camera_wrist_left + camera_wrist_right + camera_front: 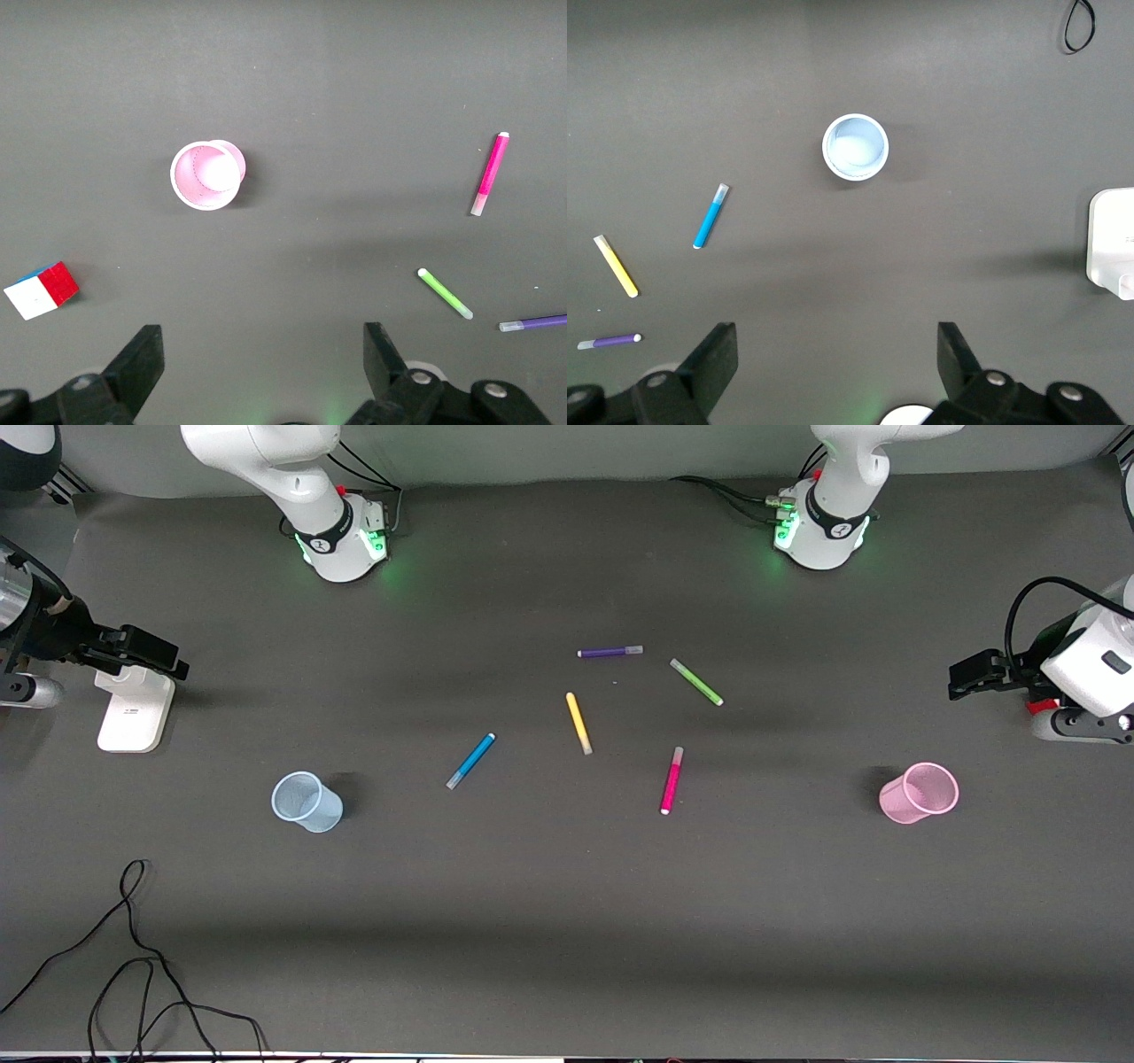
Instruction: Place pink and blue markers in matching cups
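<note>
Nothing placed: slim blue marker (pixel 470 761) and magenta-pink marker (pixel 671 780) are lying on the counter (pixel 567 921), translucent pale blue cup (pixel 306 802) and pink cup (pixel 920 792) sitting empty; left gripper (pixel 261 367) and right gripper (pixel 837 367) are hanging spread apart above their cups, holding nothing.

The table (pixel 567 921) was covered in plain dark grey. The pink marker (pixel 671 780) was magenta with a paler pink end, and the blue marker (pixel 470 761) bright blue with a pale end. The other markers were yellow (pixel 578 724), lime green (pixel 696 682) and purple (pixel 610 652). The pink cup (pixel 920 793) was translucent light pink; the blue cup (pixel 306 802) was translucent pale blue. Near the black-fingered left gripper (pixel 263 363) lay a cube (pixel 41 289) with red, white and blue faces. Beside the black-fingered right gripper (pixel 837 359) sat a white block (pixel 1112 243).
</note>
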Tool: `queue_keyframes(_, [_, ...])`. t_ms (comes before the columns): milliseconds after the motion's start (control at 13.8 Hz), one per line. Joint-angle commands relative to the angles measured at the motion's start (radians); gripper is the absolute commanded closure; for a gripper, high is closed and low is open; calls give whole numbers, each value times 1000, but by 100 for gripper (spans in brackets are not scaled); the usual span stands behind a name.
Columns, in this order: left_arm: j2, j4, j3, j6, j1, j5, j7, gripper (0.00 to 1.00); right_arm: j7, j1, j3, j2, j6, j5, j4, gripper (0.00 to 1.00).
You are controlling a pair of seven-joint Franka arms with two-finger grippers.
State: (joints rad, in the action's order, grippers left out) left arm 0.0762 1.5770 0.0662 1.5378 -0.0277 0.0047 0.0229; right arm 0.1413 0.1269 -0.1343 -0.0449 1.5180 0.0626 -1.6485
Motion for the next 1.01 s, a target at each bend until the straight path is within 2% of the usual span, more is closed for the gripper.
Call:
queue_keyframes(0, [-19, 18, 0, 7, 2, 0, -6, 0, -9, 17, -25, 0, -4, 20, 15, 0])
queue_keyframes(652, [-15, 11, 4, 10, 14, 1, -12, 0, 9, 22, -21, 37, -53, 42, 32, 0])
queue_keyframes(797, [-19, 8, 29, 11, 25, 1, -3, 0, 49, 22, -21, 37, -79, 123, 33, 0])
queue_keyframes(942, [-18, 11, 78, 1, 28, -8, 0, 0, 50, 37, -10, 39, -108, 131, 33, 0])
